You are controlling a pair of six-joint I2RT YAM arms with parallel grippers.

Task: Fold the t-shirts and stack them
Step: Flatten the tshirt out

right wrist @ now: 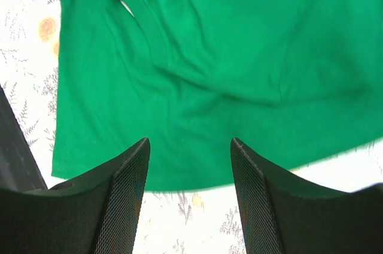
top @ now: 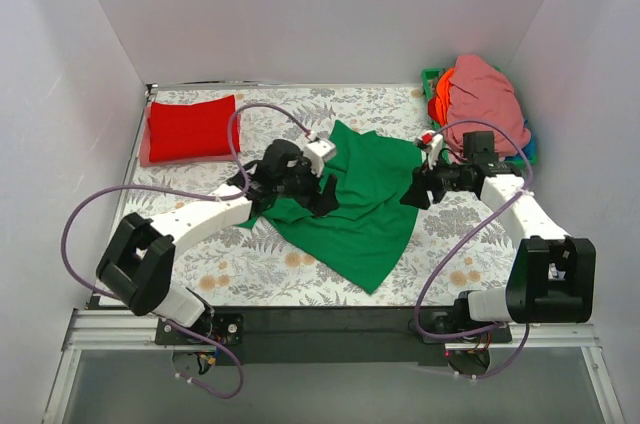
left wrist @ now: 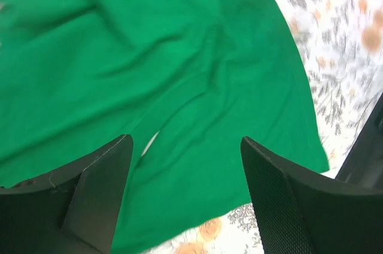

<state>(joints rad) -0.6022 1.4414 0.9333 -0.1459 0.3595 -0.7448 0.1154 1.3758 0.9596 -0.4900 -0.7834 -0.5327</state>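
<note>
A bright green t-shirt (top: 365,206) lies spread and wrinkled in the middle of the floral table. It fills the left wrist view (left wrist: 167,68) and the right wrist view (right wrist: 227,50). My left gripper (top: 322,194) is open above the shirt's left part, holding nothing. My right gripper (top: 414,190) is open at the shirt's right edge, holding nothing. A folded red t-shirt (top: 191,128) lies at the far left. Pink (top: 485,94) and orange (top: 442,94) shirts are heaped at the far right.
The heap of shirts sits in a green plastic basket (top: 431,75) at the back right corner. White walls close in the table on three sides. The floral cloth (top: 240,264) shows bare in front of the green shirt.
</note>
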